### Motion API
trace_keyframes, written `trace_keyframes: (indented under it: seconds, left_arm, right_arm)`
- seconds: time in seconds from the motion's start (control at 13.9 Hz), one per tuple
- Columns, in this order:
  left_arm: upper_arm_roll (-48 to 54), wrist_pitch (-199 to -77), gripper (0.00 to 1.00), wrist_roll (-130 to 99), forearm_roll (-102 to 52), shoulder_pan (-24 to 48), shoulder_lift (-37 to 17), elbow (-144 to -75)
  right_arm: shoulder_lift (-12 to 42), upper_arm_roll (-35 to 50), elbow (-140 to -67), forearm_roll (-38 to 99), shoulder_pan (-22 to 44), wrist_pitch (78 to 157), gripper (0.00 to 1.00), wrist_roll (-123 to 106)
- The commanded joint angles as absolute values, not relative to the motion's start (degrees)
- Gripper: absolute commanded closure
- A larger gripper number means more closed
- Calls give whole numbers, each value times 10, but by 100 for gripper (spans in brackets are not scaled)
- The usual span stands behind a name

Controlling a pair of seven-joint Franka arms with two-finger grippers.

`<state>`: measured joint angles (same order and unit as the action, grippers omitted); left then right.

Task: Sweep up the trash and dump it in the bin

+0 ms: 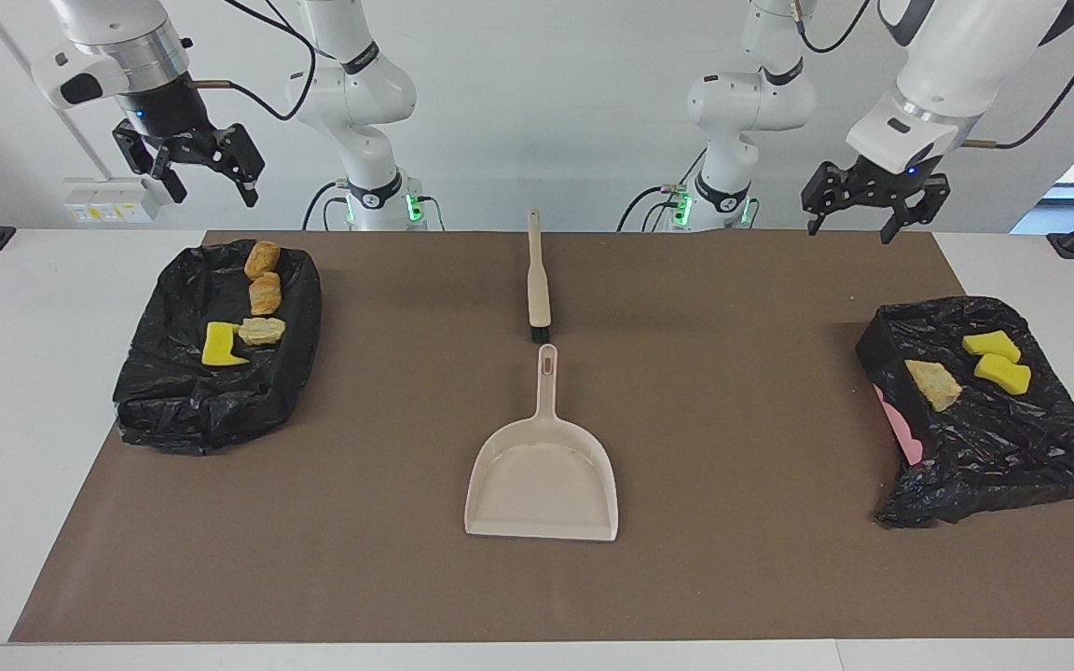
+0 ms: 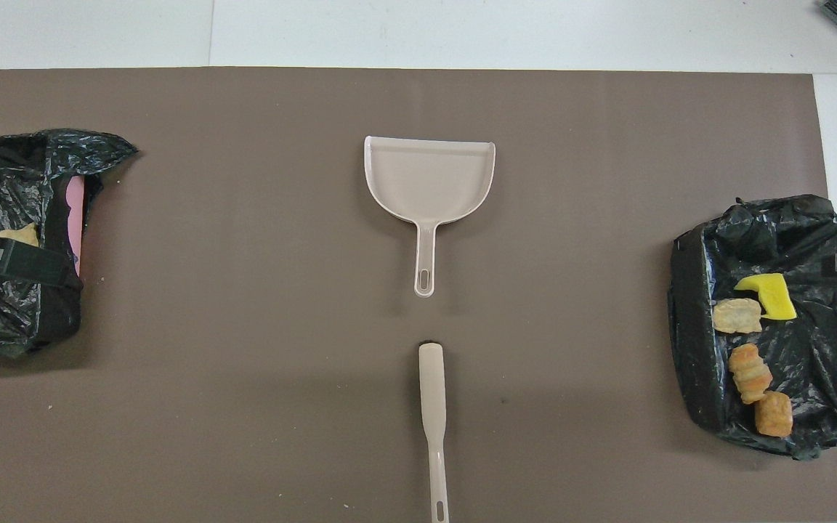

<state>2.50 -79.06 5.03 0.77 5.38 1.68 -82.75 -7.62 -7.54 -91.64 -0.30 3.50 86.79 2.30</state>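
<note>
The trash lies in two black-bagged bins. The bin (image 1: 192, 401) at the right arm's end holds two brown bread lumps (image 1: 264, 276), a beige chunk (image 1: 262, 330) and a yellow sponge (image 1: 220, 345); it also shows in the overhead view (image 2: 702, 363). The bin (image 1: 1012, 447) at the left arm's end holds two yellow sponges (image 1: 998, 359) and a beige chunk (image 1: 934, 384). My right gripper (image 1: 211, 191) hangs open and empty high above its bin. My left gripper (image 1: 849, 228) hangs open and empty, raised near its bin.
A beige dustpan (image 1: 542, 475) lies at the middle of the brown mat (image 1: 733, 559), handle toward the robots. A beige brush (image 1: 538, 280) lies just nearer to the robots than the dustpan, bristles by the dustpan's handle. A pink bin wall (image 1: 901, 433) shows under the bag.
</note>
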Motion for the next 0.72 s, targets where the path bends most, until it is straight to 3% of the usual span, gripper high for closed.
trace_keyframes:
  seconds: [0.0, 0.65]
  left_arm:
    - [29, -770, 0, 57, -6, 36, -17, -782]
    - [33, -774, 0, 51, -1, 32, 14, -819]
  right_arm:
    - [-78, -70, -919, 4, 28, 880, 0, 23]
    - [-79, -71, -918, 3, 28, 878, 0, 23]
